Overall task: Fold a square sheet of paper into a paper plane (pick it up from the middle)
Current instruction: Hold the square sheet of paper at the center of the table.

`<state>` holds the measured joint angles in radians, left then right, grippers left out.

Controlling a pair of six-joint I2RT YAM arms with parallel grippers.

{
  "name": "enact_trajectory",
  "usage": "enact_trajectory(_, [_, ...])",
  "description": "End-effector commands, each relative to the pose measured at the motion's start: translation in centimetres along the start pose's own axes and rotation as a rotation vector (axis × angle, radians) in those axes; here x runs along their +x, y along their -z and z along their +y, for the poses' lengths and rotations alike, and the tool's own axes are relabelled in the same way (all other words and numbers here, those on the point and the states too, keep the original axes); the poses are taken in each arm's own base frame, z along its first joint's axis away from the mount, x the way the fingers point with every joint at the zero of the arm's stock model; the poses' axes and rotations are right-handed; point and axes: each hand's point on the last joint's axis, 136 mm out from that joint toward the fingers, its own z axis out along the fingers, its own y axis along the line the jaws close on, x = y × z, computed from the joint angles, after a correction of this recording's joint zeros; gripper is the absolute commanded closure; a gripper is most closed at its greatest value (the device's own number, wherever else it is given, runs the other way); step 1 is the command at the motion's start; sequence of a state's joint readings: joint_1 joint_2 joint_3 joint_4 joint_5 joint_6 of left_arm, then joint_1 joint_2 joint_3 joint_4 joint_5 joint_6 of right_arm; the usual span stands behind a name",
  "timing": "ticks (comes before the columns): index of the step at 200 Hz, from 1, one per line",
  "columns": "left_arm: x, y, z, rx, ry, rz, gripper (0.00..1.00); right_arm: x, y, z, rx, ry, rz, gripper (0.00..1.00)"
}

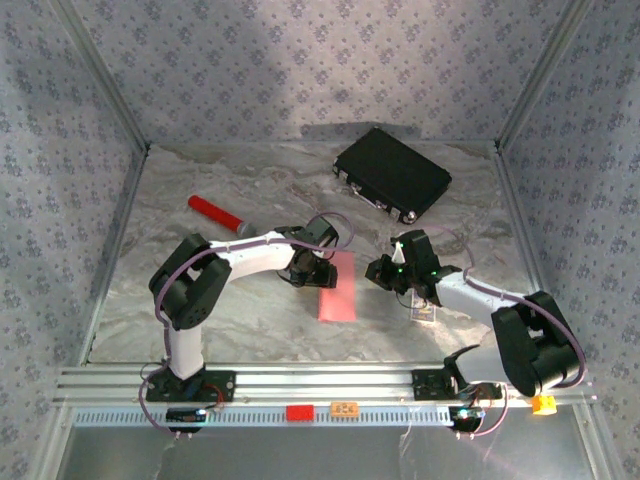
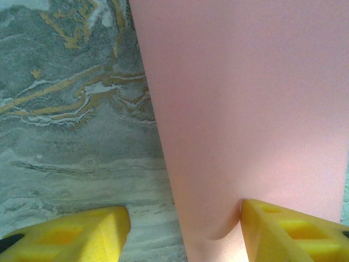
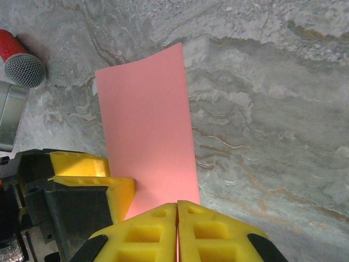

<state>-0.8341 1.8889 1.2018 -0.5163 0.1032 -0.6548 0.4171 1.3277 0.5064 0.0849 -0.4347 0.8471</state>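
The square sheet of paper (image 1: pixel 338 290) is salmon pink and shows as a narrow doubled strip on the marble table, mid-front. My right gripper (image 3: pixel 177 210) is nearly shut to the right of it, with a thin pink line between the yellow pads. From the right wrist the paper (image 3: pixel 147 131) runs away from the jaws. My left gripper (image 2: pixel 185 232) is open at the strip's left side. One of its fingers (image 2: pixel 289 232) presses a dent into the paper (image 2: pixel 245 109); the other (image 2: pixel 71 237) rests over bare table. In the top view the left gripper (image 1: pixel 308 270) and right gripper (image 1: pixel 384 272) flank the strip.
A red cylinder with a grey cap (image 1: pixel 220 215) lies at the left rear, also in the right wrist view (image 3: pixel 19 60). A black case (image 1: pixel 392 172) sits at the back right. A small printed card (image 1: pixel 426 313) lies beside the right arm. Metal frame rails border the table.
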Motion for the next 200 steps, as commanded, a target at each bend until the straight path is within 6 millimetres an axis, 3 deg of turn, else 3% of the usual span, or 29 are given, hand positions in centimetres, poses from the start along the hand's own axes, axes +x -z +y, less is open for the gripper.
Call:
enact_trajectory(1, [0.4, -3.9, 1.1, -0.043, -0.021, 0.011, 0.41, 0.8, -0.7, 0.8, -0.042, 0.012, 0.041, 0.89])
enact_trajectory(30, [0.4, -4.0, 1.1, -0.044, -0.023, 0.012, 0.41, 1.7, -2.2, 2.2, -0.052, 0.055, 0.100, 0.93])
enact_trajectory(60, [0.5, -4.0, 1.0, -0.041, -0.031, 0.010, 0.41, 1.8, -2.9, 0.9, 0.023, 0.038, 0.096, 0.94])
enact_trajectory(77, [0.4, -4.0, 0.8, -0.037, -0.036, 0.009, 0.41, 1.3, -2.2, -0.6, 0.091, 0.005, 0.052, 0.93])
enact_trajectory(131, [0.2, -3.9, 0.5, -0.026, -0.037, -0.003, 0.41, -0.3, 0.8, -2.4, 0.121, -0.038, -0.061, 0.93])
enact_trajectory(173, [0.1, -4.0, 0.6, -0.032, -0.039, -0.001, 0.41, -0.1, 1.0, -2.3, 0.101, -0.047, -0.059, 0.92])
enact_trajectory(200, [0.1, -4.0, 0.6, -0.034, -0.035, 0.000, 0.41, 0.1, 0.3, -1.0, 0.040, -0.029, -0.027, 0.92])
